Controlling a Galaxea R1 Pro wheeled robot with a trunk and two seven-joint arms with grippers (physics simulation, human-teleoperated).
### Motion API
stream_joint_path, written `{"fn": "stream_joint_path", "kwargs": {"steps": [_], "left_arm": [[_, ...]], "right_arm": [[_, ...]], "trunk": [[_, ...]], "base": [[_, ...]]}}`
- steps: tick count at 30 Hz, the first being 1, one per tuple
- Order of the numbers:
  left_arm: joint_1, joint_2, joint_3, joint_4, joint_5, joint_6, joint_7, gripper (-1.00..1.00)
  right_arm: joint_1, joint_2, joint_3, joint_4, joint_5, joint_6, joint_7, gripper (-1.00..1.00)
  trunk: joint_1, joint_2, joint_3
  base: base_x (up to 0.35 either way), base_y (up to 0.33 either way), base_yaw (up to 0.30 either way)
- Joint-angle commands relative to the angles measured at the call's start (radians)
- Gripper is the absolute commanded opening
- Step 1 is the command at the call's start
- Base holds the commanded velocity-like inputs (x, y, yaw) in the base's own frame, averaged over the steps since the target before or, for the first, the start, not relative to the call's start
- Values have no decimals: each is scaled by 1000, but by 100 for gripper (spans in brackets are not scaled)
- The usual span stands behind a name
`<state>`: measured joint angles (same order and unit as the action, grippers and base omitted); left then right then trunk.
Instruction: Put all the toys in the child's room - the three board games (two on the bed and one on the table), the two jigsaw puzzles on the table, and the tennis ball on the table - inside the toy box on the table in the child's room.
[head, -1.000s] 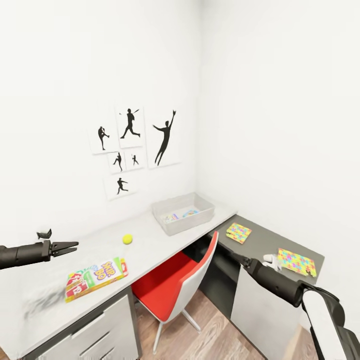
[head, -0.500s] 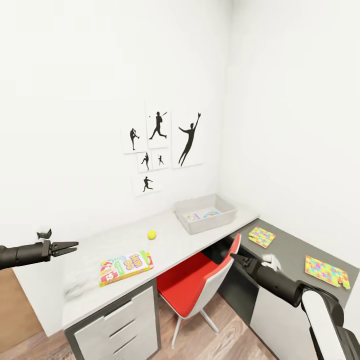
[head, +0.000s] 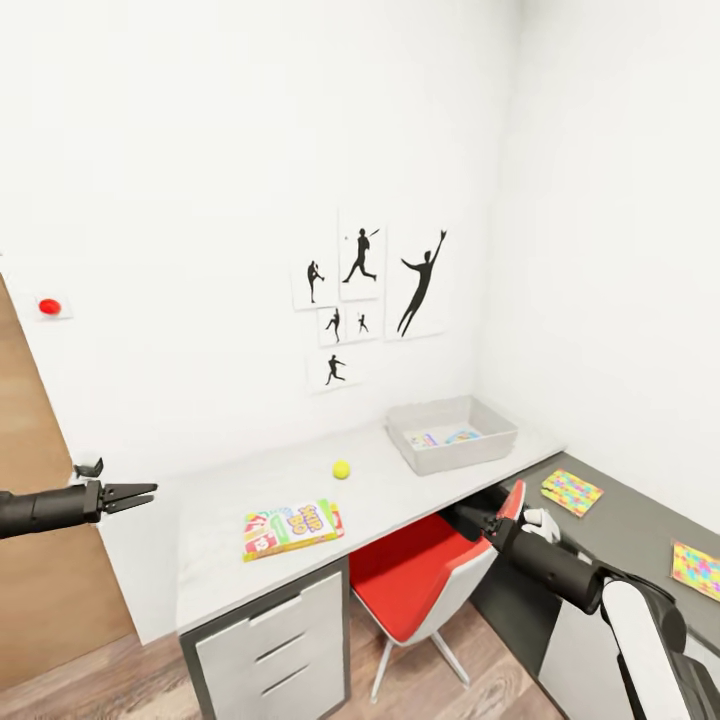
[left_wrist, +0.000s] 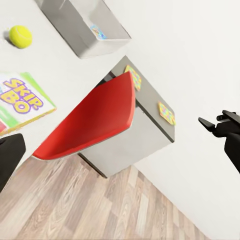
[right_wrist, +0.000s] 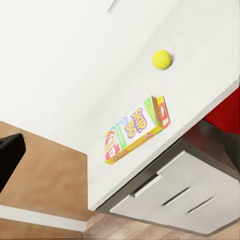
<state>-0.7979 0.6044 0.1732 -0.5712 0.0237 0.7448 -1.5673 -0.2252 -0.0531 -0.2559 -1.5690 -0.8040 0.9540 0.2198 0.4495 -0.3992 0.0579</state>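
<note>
View has swung left; door (head: 40, 560) appears.

Yellow-green tennis ball (head: 341, 469), light-grey toy box (head: 452, 453), red-and-white chair (head: 430, 580)

"SKIP BO" printed in yellow on the board game (right_wrist: 136, 130) lid, no other text legible

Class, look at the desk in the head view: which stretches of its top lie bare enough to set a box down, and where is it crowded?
Bare white top lies between the long game box and the tennis ball, and between the ball and the toy box. The dark corner section is bare between the two jigsaw puzzles. The toy box already holds items.
</note>
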Motion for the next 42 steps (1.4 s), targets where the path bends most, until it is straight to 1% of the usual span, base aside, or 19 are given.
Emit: {"fn": "stream_joint_path", "kwargs": {"steps": [1, 17, 31, 35, 42], "left_arm": [[-1, 0, 0, 1, 0, 10, -3, 100], [0, 0, 0, 1, -1, 11, -3, 100], [0, 0, 0, 2, 2, -12, -3, 100], [0, 0, 0, 2, 2, -12, -3, 100], [0, 0, 0, 3, 2, -14, -3, 100]], "right_arm": [[0, 0, -2, 0, 9, 5, 10, 100], [0, 1, -1, 0, 8, 4, 10, 100], [0, 4, 0, 0, 8, 3, 10, 100], [-1, 4, 0, 0, 8, 3, 10, 100], [0, 3, 1, 0, 8, 6, 10, 100]], "trunk": [[0, -1, 0], [0, -1, 14], [0, -1, 25], [0, -1, 27], [0, -1, 27]], "base": [[0, 148, 247], [0, 182, 247], [0, 23, 247], [95, 56, 129], [130, 90, 17]]}}
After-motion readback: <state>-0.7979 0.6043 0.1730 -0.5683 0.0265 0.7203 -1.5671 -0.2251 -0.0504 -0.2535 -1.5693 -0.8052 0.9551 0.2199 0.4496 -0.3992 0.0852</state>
